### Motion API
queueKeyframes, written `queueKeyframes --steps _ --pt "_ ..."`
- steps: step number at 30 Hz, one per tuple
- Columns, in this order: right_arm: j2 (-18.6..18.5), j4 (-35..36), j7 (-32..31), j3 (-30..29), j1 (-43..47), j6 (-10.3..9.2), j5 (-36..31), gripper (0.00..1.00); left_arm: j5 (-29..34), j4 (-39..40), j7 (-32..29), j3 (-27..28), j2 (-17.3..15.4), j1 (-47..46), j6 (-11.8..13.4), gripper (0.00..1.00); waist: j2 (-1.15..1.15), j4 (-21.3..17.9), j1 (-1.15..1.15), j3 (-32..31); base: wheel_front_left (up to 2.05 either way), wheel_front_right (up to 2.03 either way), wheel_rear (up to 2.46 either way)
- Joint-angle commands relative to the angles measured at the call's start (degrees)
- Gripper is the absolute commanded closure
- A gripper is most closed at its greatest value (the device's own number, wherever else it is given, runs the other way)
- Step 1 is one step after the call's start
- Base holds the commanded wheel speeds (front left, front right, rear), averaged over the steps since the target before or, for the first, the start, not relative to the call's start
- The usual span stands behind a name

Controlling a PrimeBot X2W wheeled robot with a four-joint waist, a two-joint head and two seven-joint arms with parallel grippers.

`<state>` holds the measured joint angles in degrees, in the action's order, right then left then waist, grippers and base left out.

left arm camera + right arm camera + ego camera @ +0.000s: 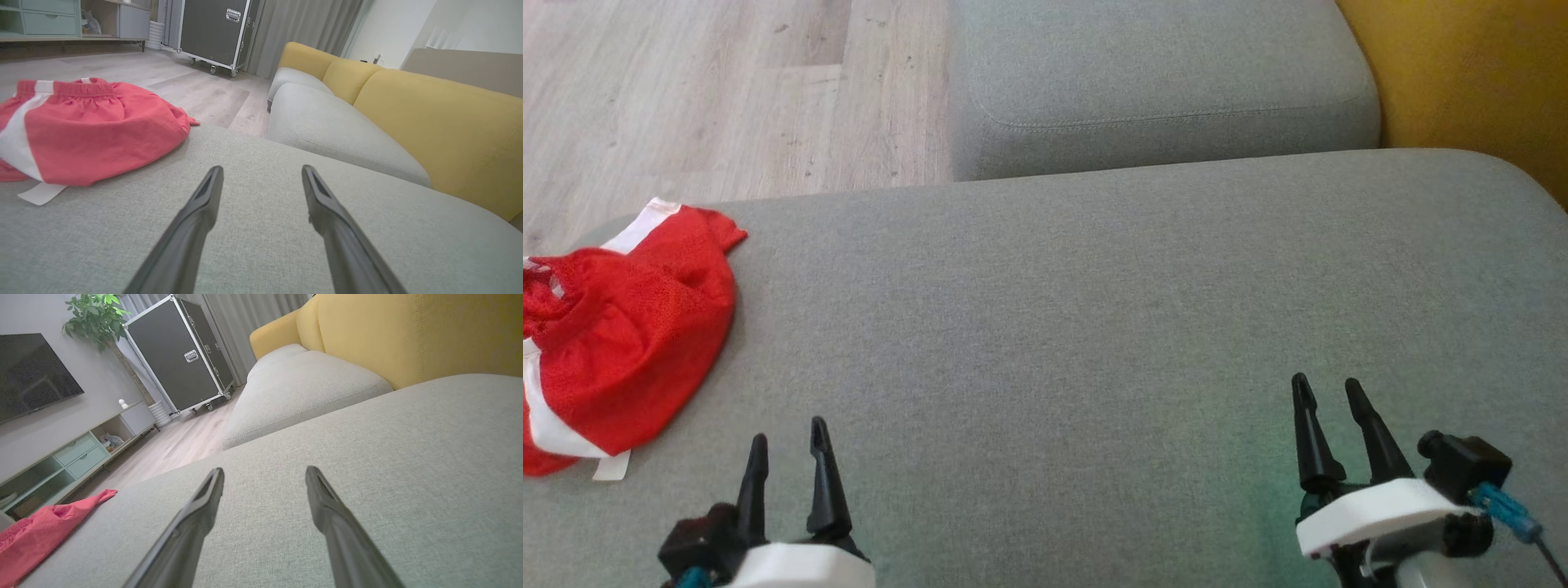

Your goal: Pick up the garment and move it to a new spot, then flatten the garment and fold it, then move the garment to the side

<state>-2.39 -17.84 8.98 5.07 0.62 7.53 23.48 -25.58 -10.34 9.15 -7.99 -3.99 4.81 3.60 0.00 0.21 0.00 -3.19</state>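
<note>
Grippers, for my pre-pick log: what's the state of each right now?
Left gripper: open, holding nothing.
Right gripper: open, holding nothing.

Pale wood floor (686, 98) lies beside the grey, yellow-backed sofa (1094, 286); beyond its far end stand a black wheeled case (212, 28) and curtains (302, 24).

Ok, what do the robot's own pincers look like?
Both have two long, tapering black fingers on a rounded white housing. The right pincer carries a black block with a blue connector and dark cable; the left pincer shows a similar black block with a teal bit.
</note>
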Motion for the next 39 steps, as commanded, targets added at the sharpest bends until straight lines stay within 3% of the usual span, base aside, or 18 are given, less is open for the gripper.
queueKeyframes --steps 1,30,39 --pt "-0.4 1.6 0.9 1.1 -2.8 -0.03 -1.7 0.0 1.7 1.8 0.7 0.8 -0.5 -1.6 0.5 0.0 0.0 0.0 0.0 0.0 0.0 0.0 0.0" --pt "-0.5 -2.0 6.0 3.2 -3.5 -0.04 -22.4 0.0 21.4 1.7 5.8 0.3 0.2 -0.5 2.8 0.0 0.0 0.5 0.0 -0.3 0.0 0.0 0.0" --pt "-0.5 -2.4 6.0 3.1 -3.7 -0.04 -22.1 0.0 21.4 1.2 5.9 1.1 0.6 -0.3 2.4 0.0 0.0 0.5 0.0 -0.2 0.0 0.0 0.0"
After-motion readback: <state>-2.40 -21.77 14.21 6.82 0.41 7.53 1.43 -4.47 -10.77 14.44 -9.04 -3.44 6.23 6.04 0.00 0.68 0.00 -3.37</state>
